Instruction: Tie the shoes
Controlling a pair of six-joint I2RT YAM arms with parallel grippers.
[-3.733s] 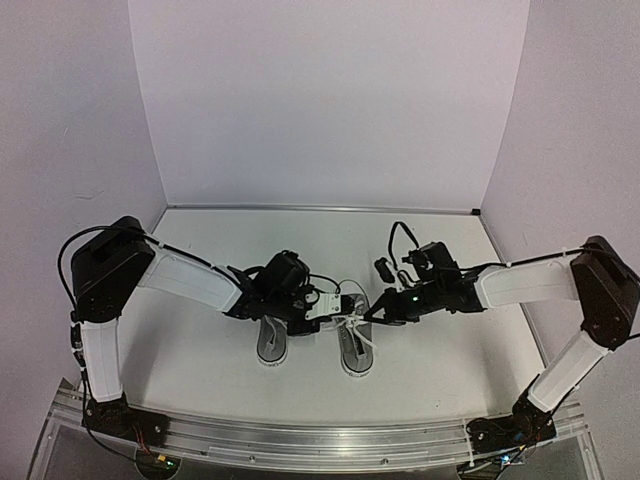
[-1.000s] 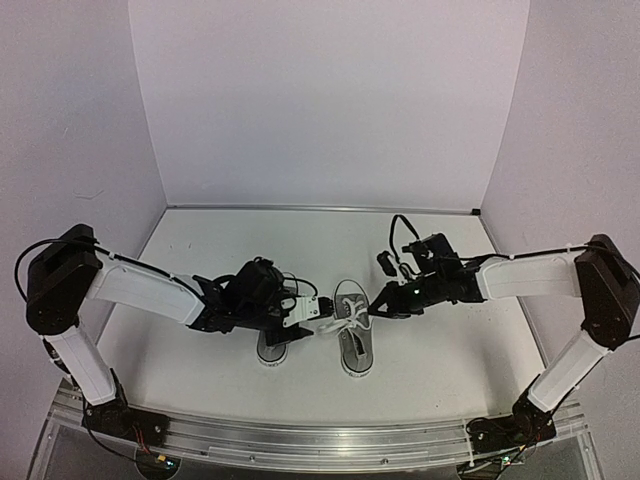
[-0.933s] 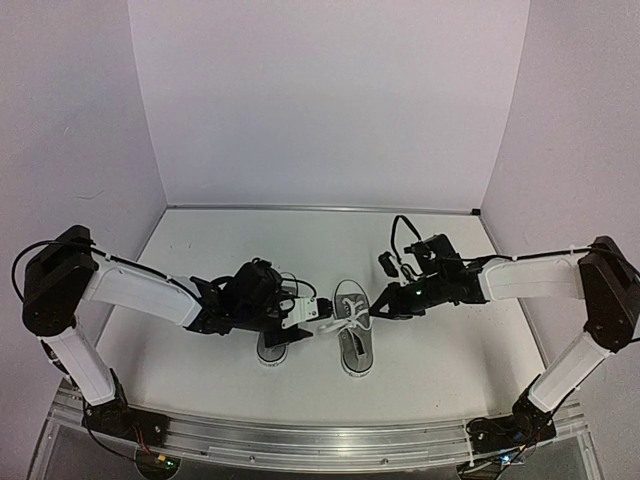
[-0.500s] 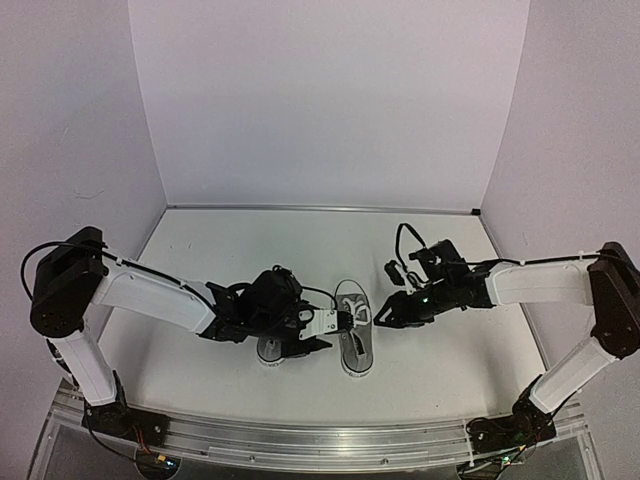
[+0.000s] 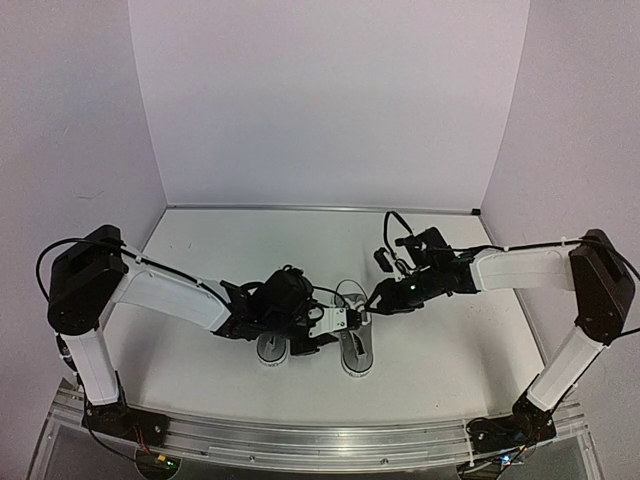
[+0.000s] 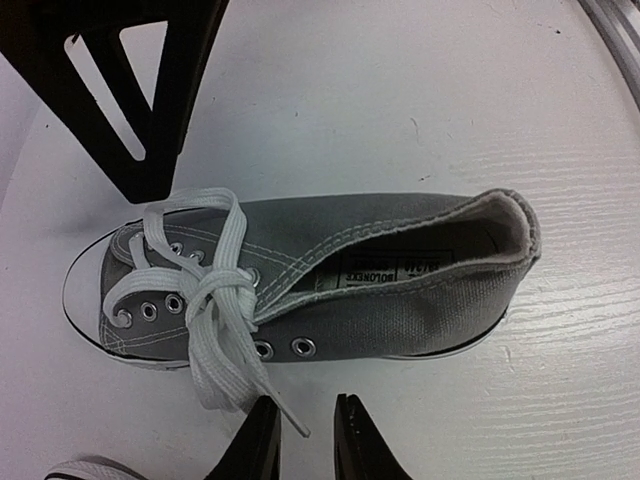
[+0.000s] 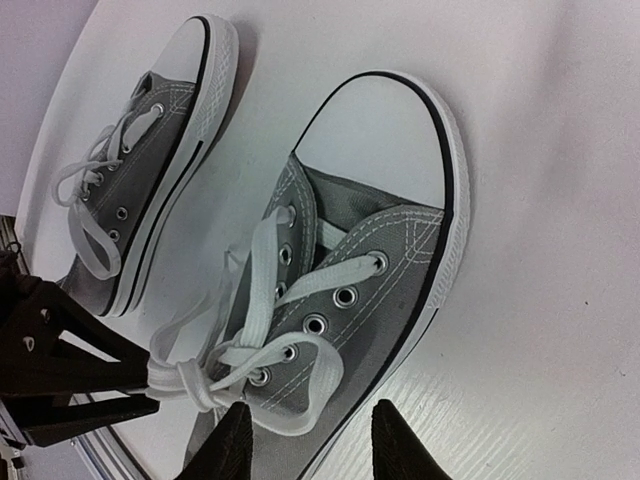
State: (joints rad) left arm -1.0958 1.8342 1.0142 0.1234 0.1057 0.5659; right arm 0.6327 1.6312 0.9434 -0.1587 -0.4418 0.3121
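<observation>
Two small grey shoes with white laces stand side by side near the front. On the right-hand shoe (image 5: 353,340) (image 6: 400,285) (image 7: 370,250) the laces are drawn into a knot (image 6: 214,287) (image 7: 190,380). My left gripper (image 5: 340,321) (image 6: 305,445) sits beside this shoe, its jaws a narrow gap apart, and a loose lace end (image 6: 288,420) lies between them without being pinched. On the shoe's other side, over the toe half, my right gripper (image 5: 371,304) (image 7: 312,445) stands open around a lace loop (image 7: 320,395). The left-hand shoe (image 5: 271,347) (image 7: 150,140) lies partly under my left arm.
The white table (image 5: 450,340) is walled by white panels at the back and sides. A metal rail (image 5: 320,440) runs along the near edge. The two grippers are close together over the right-hand shoe.
My left gripper has shifted slightly at the right-hand shoe and narrowed its jaws. My right gripper has opened and let the lace go slack.
</observation>
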